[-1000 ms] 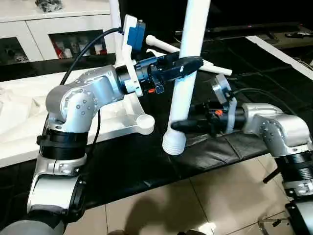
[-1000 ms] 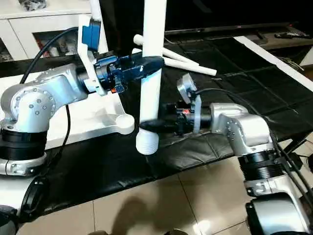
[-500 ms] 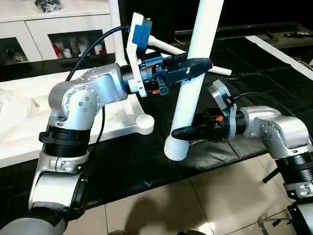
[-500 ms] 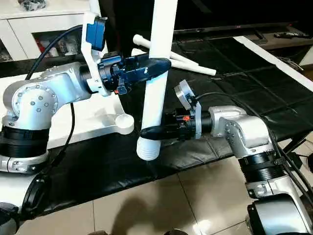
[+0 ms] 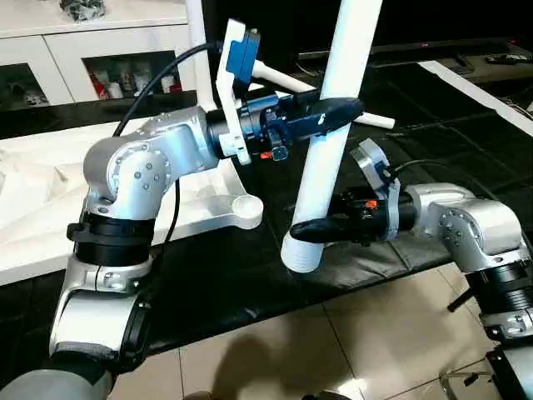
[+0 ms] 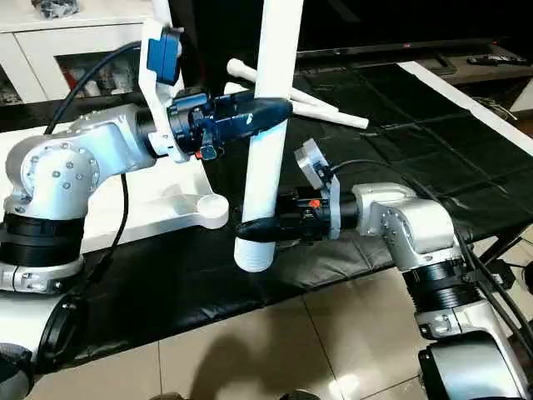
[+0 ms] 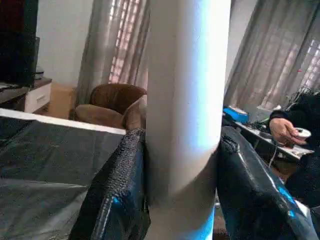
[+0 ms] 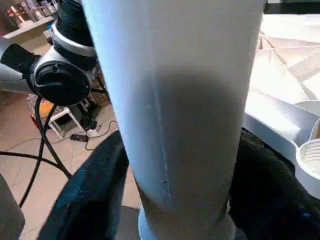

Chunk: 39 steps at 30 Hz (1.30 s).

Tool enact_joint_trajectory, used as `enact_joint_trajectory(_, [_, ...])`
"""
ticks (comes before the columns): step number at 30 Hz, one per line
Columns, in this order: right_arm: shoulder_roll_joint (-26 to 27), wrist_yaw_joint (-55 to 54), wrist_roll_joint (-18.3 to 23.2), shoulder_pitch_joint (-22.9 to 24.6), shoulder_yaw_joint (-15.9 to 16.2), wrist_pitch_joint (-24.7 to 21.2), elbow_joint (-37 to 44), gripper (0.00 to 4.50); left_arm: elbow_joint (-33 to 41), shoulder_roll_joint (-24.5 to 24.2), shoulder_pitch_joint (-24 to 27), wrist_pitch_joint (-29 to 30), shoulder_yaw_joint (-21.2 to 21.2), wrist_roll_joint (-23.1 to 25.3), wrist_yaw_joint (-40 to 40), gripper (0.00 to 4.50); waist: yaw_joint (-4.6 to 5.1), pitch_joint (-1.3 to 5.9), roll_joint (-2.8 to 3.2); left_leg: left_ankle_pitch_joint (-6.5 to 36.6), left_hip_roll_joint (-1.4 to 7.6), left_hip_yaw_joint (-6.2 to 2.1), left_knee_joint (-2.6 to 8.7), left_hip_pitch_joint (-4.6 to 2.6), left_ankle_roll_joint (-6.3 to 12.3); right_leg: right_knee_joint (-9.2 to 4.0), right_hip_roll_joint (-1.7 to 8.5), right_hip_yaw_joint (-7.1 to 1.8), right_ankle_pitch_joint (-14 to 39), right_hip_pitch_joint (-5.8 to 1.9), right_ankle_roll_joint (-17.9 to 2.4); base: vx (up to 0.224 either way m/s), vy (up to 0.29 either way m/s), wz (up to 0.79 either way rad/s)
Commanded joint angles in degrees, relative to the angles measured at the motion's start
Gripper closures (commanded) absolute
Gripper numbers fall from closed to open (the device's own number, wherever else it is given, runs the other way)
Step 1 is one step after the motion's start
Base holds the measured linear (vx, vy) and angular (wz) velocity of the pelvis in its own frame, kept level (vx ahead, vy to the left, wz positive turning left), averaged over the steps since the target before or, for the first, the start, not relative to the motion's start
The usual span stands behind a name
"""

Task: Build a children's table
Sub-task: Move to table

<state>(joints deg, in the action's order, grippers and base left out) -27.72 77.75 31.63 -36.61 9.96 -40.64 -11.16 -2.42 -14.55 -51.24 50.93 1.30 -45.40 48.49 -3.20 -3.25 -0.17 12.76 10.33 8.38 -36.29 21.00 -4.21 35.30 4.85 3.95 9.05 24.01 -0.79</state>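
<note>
One white leg [image 5: 354, 42] of the children's table is held nearly upright over the front edge of the black-covered surface, leaning slightly right at the top. My left gripper [image 5: 337, 108] is shut on its middle, and both black fingers [image 7: 120, 185] press its sides. My right gripper [image 5: 310, 229] is closed around the leg just above its threaded bottom end [image 5: 300, 257]. The white tabletop [image 5: 50, 208] lies underside up on the left, with a round corner socket [image 5: 247, 208] close to the leg's foot. Another leg [image 5: 193, 33] stands upright behind my left arm.
Two more white legs [image 6: 316, 104] lie on the black cover [image 5: 466, 125] behind the grippers. A white cabinet with glass doors [image 5: 100, 50] stands at the back left. Tiled floor [image 5: 333, 350] lies below the front edge. A person's hand [image 7: 285, 130] shows far off.
The held leg has tipped, its top going right, as my left arm rose and pushed forward. My right gripper still sits low on the leg, just above the threaded end.
</note>
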Motion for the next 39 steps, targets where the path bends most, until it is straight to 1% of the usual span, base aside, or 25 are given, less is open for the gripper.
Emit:
enact_joint_trajectory(1, [-0.25, 0.3, 0.16, 0.14, 0.46, 0.08, 1.02, 1.54, 1.82, -0.2, -1.08, 0.56, -0.54, -1.02, 0.75, 2.77, -0.11, 4.5, -0.81, -0.3, 1.58, 0.5, 3.79, 0.33, 4.61, -3.14, 2.54, -2.11, 9.45, -4.43, -14.73, 0.0, 0.0, 0.0])
enact_joint_trajectory(3, [-0.28, 0.57, 0.23, 0.23, 0.51, 0.07, 1.14, 1.54, 2.0, -0.22, -1.01, 0.64, -0.65, -1.06, 0.86, 2.77, -0.15, 4.53, -0.72, -0.39, 1.62, 0.49, 3.77, 0.3, 4.61, -3.11, 2.58, -2.12, 9.29, -4.42, -14.82, 0.0, 0.0, 0.0])
enact_joint_trajectory(6, [-0.35, 1.14, 0.18, 0.41, 0.67, 0.05, 1.57, 1.54, 2.49, -0.14, -0.92, 1.05, -0.78, -1.39, 0.98, 2.77, -0.16, 4.48, -0.77, -0.05, 1.61, 0.51, 3.78, 0.3, 4.5, -3.18, 2.6, -2.12, 9.84, -4.43, -14.82, 0.0, 0.0, 0.0])
enact_joint_trajectory(8, [-0.17, 0.72, -0.95, 0.29, 1.08, 1.14, 0.88, 1.54, 3.24, 0.02, -0.84, 1.8, -0.77, -2.22, 1.34, 2.77, -0.12, 4.49, -0.86, -0.15, 1.64, 0.52, 3.78, 0.32, 4.42, -3.11, 2.57, -2.11, 9.62, -4.39, -14.84, 0.0, 0.0, 0.0])
enact_joint_trajectory(12, [0.19, 0.67, -1.25, -0.07, 1.05, 1.84, 0.22, 1.54, 3.72, -0.02, -0.72, 2.23, -0.92, -2.49, 1.74, 2.77, -0.13, 4.45, -0.79, 0.14, 1.62, 0.51, 3.8, 0.28, 4.49, -3.23, 2.59, -2.12, 10.3, -4.38, -14.59, 0.0, 0.0, 0.0])
enact_joint_trajectory(18, [0.41, 1.29, -0.59, -0.15, 0.92, 1.58, 0.68, 1.54, 3.9, 0.08, -0.69, 2.74, -0.79, -2.75, 1.65, 2.77, -0.12, 4.52, -0.82, -0.47, 1.66, 0.48, 3.78, 0.29, 4.72, -3.04, 2.57, -2.11, 9.11, -4.38, -14.89, 0.0, 0.0, 0.0])
enact_joint_trajectory(23, [0.29, 1.96, 0.27, 0.16, 0.98, 0.83, 1.22, 1.54, 3.76, 0.42, -0.8, 2.96, -0.32, -3.06, 1.29, 2.77, -0.16, 4.5, -0.83, -0.17, 1.57, 0.53, 3.75, 0.33, 4.67, -3.14, 2.59, -2.13, 9.88, -4.46, -14.71, 0.0, 0.0, 0.0])
enact_joint_trajectory(25, [0.31, 2.17, 0.5, 0.22, 0.88, 0.59, 1.35, 1.79, 3.6, 0.56, -0.92, 2.95, -0.25, -3.1, 1.24, 2.77, -0.16, 4.52, -0.83, -0.33, 1.6, 0.52, 3.74, 0.33, 4.76, -3.12, 2.56, -2.12, 9.53, -4.41, -14.77, 0.0, 0.0, 0.0])
enact_joint_trajectory(26, [0.33, 2.36, 0.7, 0.25, 0.78, 0.41, 1.44, 1.79, 3.49, 0.66, -0.98, 2.91, -0.27, -3.06, 1.25, 2.77, -0.14, 4.51, -0.76, -0.43, 1.58, 0.5, 3.74, 0.35, 4.81, -3.09, 2.54, -2.12, 9.38, -4.43, -14.81, 0.0, 0.0, 0.0])
enact_joint_trajectory(29, [0.27, 2.77, 1.11, 0.28, 0.63, 0.04, 1.64, 2.11, 3.39, 0.82, -1.05, 2.84, -0.31, -2.96, 1.27, 2.77, -0.14, 4.54, -0.79, -0.56, 1.63, 0.48, 3.74, 0.32, 4.92, -3.1, 2.56, -2.12, 9.15, -4.43, -14.81, 0.0, 0.0, 0.0])
enact_joint_trajectory(30, [0.27, 2.77, 1.11, 0.28, 0.63, 0.04, 1.64, 2.11, 3.39, 0.82, -1.05, 2.84, -0.31, -2.96, 1.27, 2.77, -0.15, 4.52, -0.8, -0.6, 1.62, 0.48, 3.74, 0.35, 4.91, -3.08, 2.56, -2.11, 9.12, -4.45, -14.79, 0.0, 0.0, 0.0])
enact_joint_trajectory(33, [0.18, 2.99, 1.37, 0.29, 0.56, -0.18, 1.71, 2.37, 3.38, 0.86, -1.09, 2.81, -0.27, -2.93, 1.36, 2.77, -0.15, 4.5, -0.71, -0.28, 1.61, 0.48, 3.76, 0.29, 4.76, -3.15, 2.56, -2.1, 9.68, -4.41, -14.67, 0.0, 0.0, 0.0])
enact_joint_trajectory(39, [0.14, 3.24, 1.48, 0.36, 0.37, -0.37, 1.5, 2.43, 3.29, 0.73, -1.38, 2.55, -0.19, -3.17, 1.5, 2.77, -0.18, 4.52, -0.74, -0.36, 1.58, 0.48, 3.75, 0.34, 4.68, -3.14, 2.54, -2.11, 9.49, -4.44, -14.66, 0.0, 0.0, 0.0])
